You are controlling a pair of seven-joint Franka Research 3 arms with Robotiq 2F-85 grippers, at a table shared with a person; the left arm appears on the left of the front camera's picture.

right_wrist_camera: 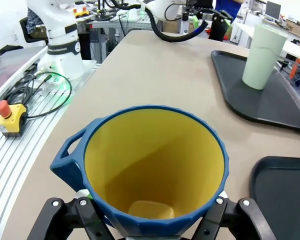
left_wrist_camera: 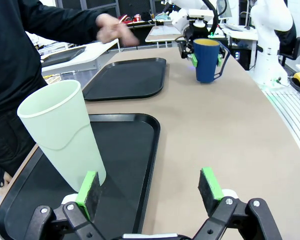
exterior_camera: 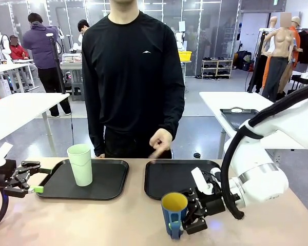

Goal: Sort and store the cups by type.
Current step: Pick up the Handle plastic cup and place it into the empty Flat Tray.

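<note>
two black trays lie side by side on my bench [exterior_camera: 138, 220], and i place everything by the left tray [exterior_camera: 108, 187]. the mint-green tumbler [exterior_camera: 80, 164] stands upright on that tray, near its middle. my left hand [exterior_camera: 33, 182] sits just off the tray's left edge, low over the bench, its green-padded fingers [left_wrist_camera: 88, 187] spread wide with nothing between them; in the left wrist view the tumbler [left_wrist_camera: 65, 135] stands just beyond the left finger, not touched. the right tray [exterior_camera: 169, 177] lies to the right of the left tray, with a strip of bare bench between them. nearer me than that gap and to the right, my right hand [exterior_camera: 187, 218] is closed on the dark blue mug [exterior_camera: 174, 214], which stands upright, its yellow inside showing and its handle [right_wrist_camera: 66, 150] turned to one side. whether the mug rests on the bench or hangs just above it, i cannot tell. across the bench, beyond the gap between the trays, a person in a black top holds one hand [exterior_camera: 160, 141] loosely curled above the far edge.
</note>
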